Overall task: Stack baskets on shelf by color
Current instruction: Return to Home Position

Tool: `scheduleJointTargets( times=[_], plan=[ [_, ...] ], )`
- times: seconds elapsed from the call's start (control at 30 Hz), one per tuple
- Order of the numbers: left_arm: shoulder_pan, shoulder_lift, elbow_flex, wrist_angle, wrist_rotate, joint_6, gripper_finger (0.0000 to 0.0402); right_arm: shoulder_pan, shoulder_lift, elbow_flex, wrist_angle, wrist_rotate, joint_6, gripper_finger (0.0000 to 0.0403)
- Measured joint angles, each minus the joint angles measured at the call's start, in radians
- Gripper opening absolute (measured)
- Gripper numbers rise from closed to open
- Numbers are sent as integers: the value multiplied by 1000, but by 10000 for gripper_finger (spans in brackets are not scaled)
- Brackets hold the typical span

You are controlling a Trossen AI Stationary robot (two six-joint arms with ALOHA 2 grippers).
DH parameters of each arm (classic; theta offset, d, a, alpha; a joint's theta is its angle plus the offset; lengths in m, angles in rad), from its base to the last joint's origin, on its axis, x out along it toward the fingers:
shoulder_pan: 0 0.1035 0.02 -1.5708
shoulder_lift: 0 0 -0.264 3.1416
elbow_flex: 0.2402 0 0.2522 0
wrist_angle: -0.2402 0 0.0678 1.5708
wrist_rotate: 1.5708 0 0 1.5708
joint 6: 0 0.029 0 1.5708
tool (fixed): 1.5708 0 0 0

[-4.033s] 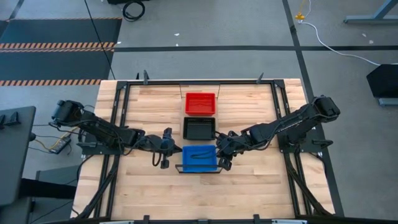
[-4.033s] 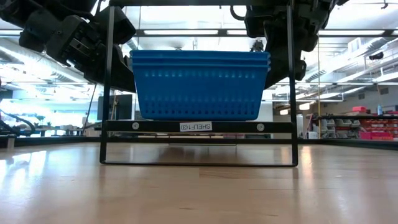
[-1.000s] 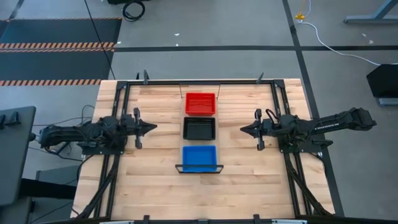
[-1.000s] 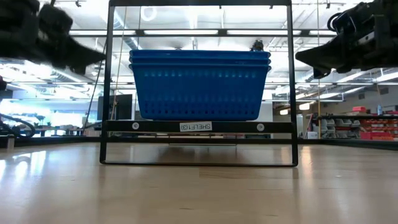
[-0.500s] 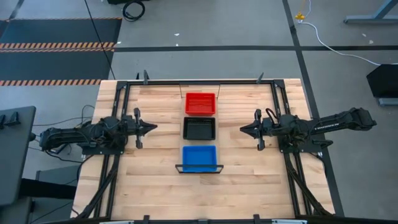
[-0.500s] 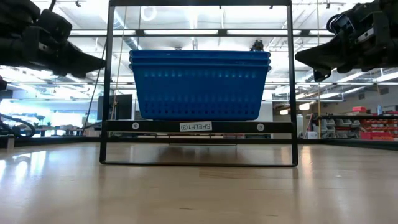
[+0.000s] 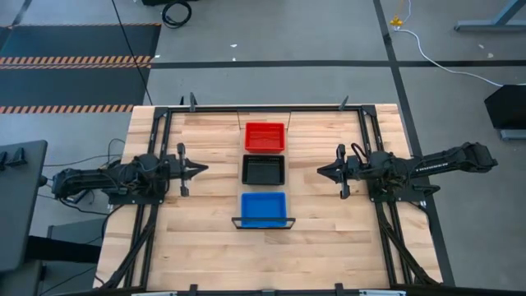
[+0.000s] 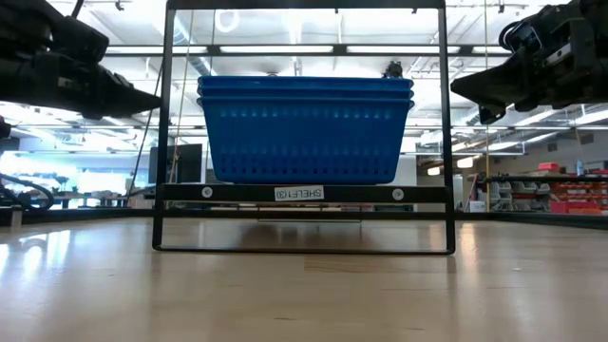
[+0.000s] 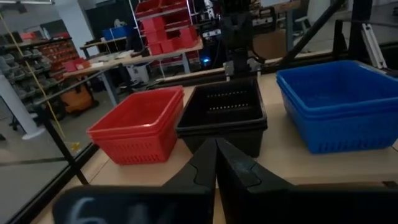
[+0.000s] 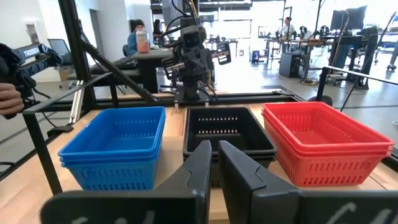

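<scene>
Three stacks of baskets stand in a row along the shelf (image 8: 304, 194) on the table (image 7: 197, 238). The black stack (image 7: 263, 169) is in the middle. The red stack (image 7: 265, 136) is just beside it on one side, and the blue stack (image 7: 264, 207) just beside it on the other, at the shelf's black frame end. The left tool (image 7: 196, 168) hangs well apart to the left of the black stack, fingers closed on nothing. The right tool (image 7: 323, 171) faces the black stack from the right, also closed and empty

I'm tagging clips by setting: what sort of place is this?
Probably a robotics lab or workshop: hazard-striped floor mats, racks of red storage bins and monitors on desks surround the work table.
</scene>
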Motion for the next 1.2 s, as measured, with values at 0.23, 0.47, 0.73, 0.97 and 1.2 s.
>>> scheduleJointTargets(
  times=[0.23, 0.47, 0.73, 0.97, 1.2],
  plan=[
    [0, 5, 0, 7, -4, 0, 11, 0, 0, 0, 4, 0, 0, 35],
    [0, 5, 0, 7, -4, 0, 25, 0, 0, 0, 44, 0, -9, 35],
    [0, 5, 0, 9, -4, -14, 20, 0, -82, 0, 65, -66, -62, 36],
    [0, 5, -1, 10, -4, -15, 21, -3, -277, 0, -210, -46, -23, 36],
    [0, 5, -1, 10, -4, -10, 25, -3, -510, 0, -423, -82, -12, 35]
  ],
)
